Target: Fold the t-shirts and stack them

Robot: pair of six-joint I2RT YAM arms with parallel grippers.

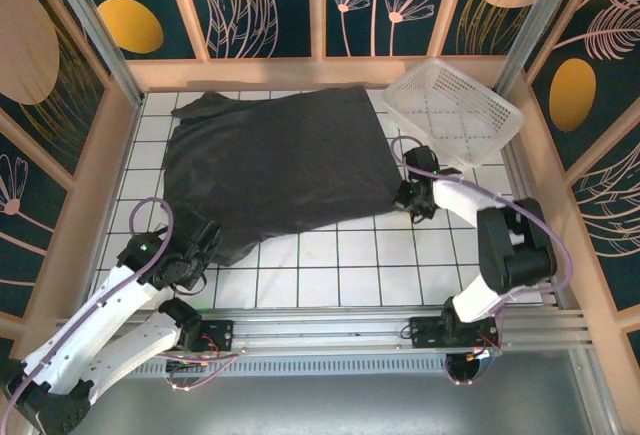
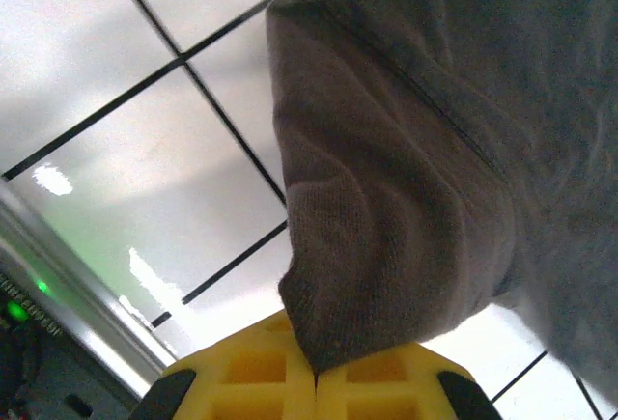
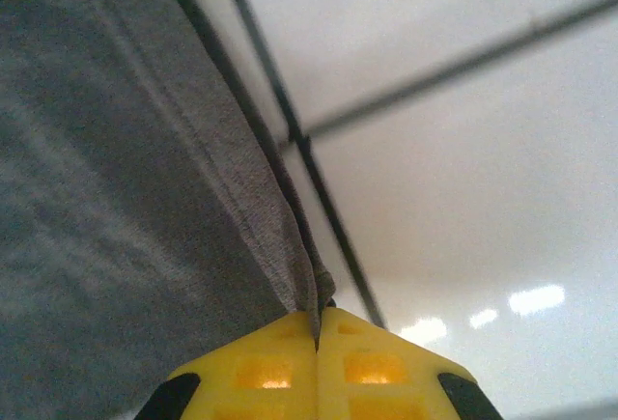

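Observation:
A dark charcoal t-shirt lies spread across the white tiled table, reaching from the back left to the middle right. My left gripper is shut on the shirt's near left corner; in the left wrist view the cloth runs down into the closed yellow jaws of that gripper. My right gripper is shut on the shirt's near right edge. In the right wrist view the hem is pinched between the closed yellow jaws of the right gripper.
A white plastic lattice basket stands at the back right, close behind the right arm. Wooden rails and patterned panels wall the table on three sides. A metal rail with the arm bases runs along the near edge.

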